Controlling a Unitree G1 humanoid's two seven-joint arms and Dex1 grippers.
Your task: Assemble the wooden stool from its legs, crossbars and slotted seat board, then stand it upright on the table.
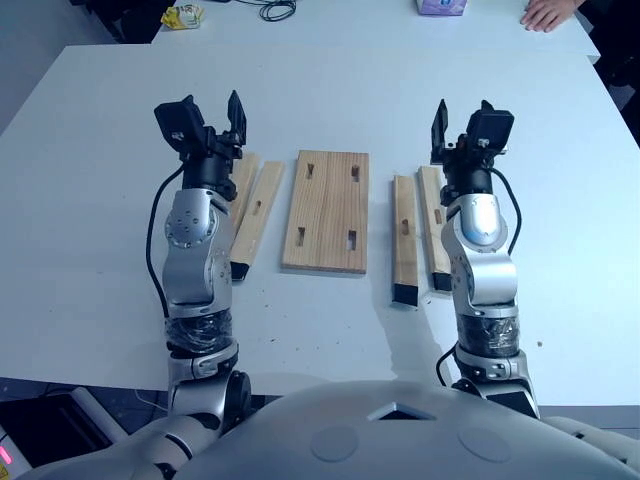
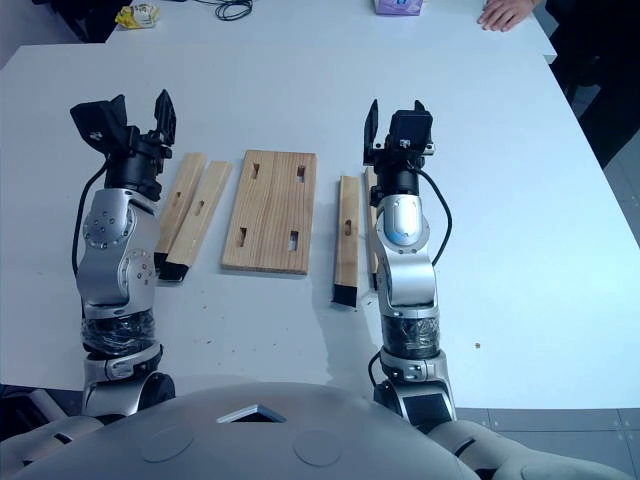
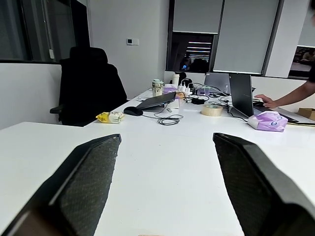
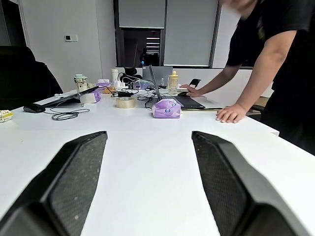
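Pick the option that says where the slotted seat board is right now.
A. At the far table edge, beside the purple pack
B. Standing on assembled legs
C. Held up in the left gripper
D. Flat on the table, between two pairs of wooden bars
D: the seat board lies flat on the table, with the left bars on one side and the right bars on the other.

White table (image 3: 39, 142) stretches flat ahead of the left gripper (image 3: 166, 136). Farther ahead, second white desk (image 1: 350, 22): laptop (image 3: 157, 101), tape roll (image 3: 211, 110), purple tissue pack (image 3: 267, 121), loose cable (image 3: 169, 119). Black office chair (image 3: 88, 83) beyond it, against white wall (image 3: 113, 24). Straight ahead of the right gripper (image 4: 148, 132), dark window (image 4: 147, 49); grey roller blinds (image 4: 141, 14) drawn partway down. Light even, indoor.
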